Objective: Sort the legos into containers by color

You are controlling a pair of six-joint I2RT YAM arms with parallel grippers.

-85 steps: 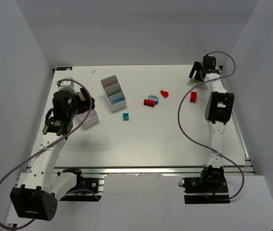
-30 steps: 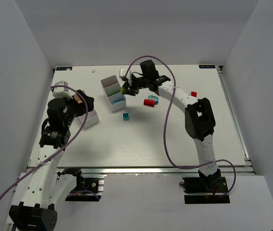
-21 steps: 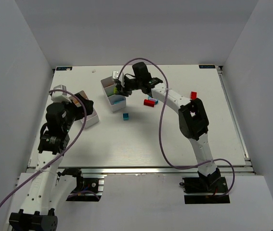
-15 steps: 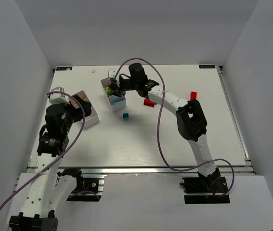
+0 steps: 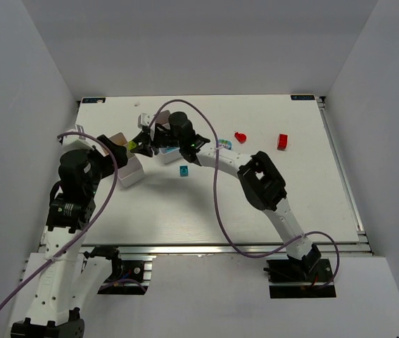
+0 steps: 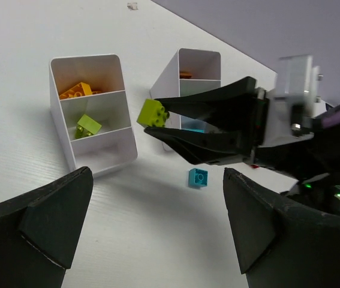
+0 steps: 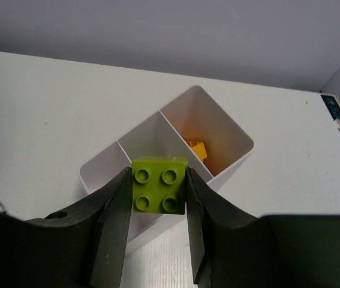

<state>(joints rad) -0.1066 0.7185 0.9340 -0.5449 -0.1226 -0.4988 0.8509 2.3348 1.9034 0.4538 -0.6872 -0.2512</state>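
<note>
Risk lay in mistimed release: the right gripper [image 7: 159, 180] pinched the lime brick [image 7: 159, 187] over the bin [image 7: 208, 117] divider, near yellow bricks [image 7: 197, 150]. The left gripper [image 6: 156, 174] gaped empty.

White table [image 5: 171, 211]. One bin [image 6: 104, 153] sits just ahead of the right gripper [image 6: 153, 113] jaws, second bin [image 6: 168, 81] beside them. Teal brick [image 6: 198, 177] near, behind the tips. Round piece [image 5: 225, 144], red piece [image 5: 240, 136], red brick [image 5: 282, 141] well behind.
</note>
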